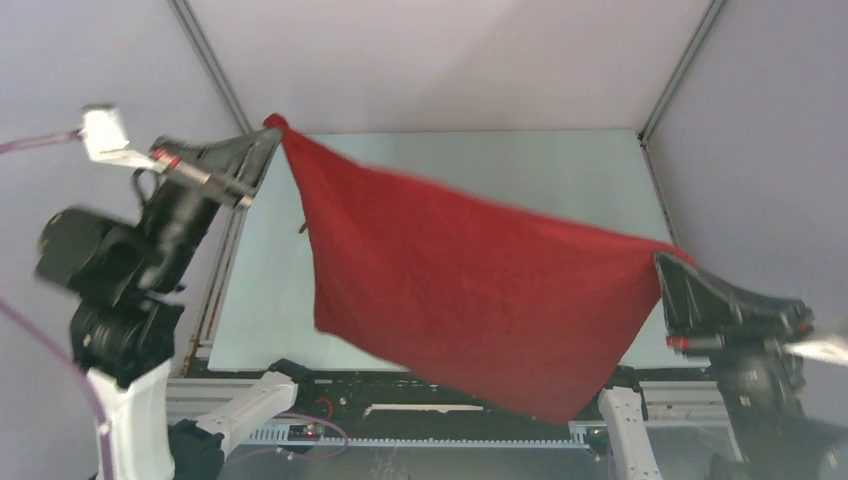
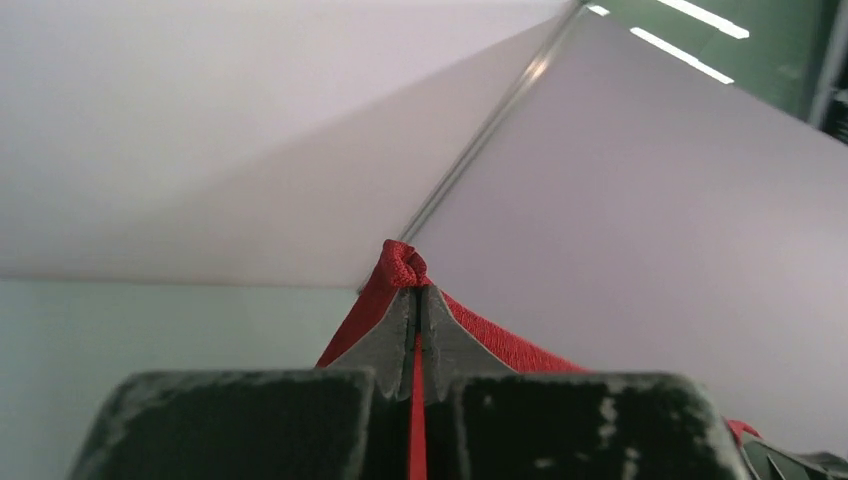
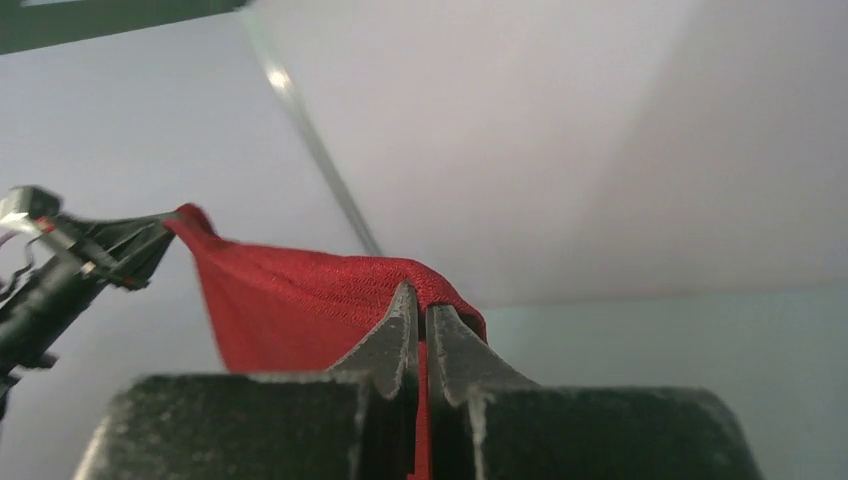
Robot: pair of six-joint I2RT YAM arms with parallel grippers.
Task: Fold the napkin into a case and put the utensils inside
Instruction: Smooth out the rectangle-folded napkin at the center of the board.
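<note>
The napkin (image 1: 470,290) hung in the air above the table (image 1: 560,170), not lying on it, stretched between the two arms by two of its corners. The left gripper (image 1: 270,132) was clenched on one corner, high at the far left. The right gripper (image 1: 668,258) was clenched on another, lower at the near right. The edge between them ran as a fairly taut diagonal, and the rest of the cloth sagged under its own weight to a loose point over the arms' bases.

Holding it this way probably served to shake the cloth open and let it hang flat, so that it could be laid down smooth for a first fold. No fold was made yet, and nothing like a case had been formed. The utensils could not be made out; the cloth covered much of the table.

The fabric was a plain dark red, matte and soft, with a fine woven grain in the wrist views. It bunched into a small knot just past the left fingertips and creased in shallow ridges toward the right ones. Each gripper's fingers were dark grey, wedge-shaped and scuffed, pressed together with only a thin red line of cloth between them. The table was smooth and pale green. Around it stood flat, pale grey walls (image 1: 450,60) joined by thin metal struts (image 1: 205,50).
</note>
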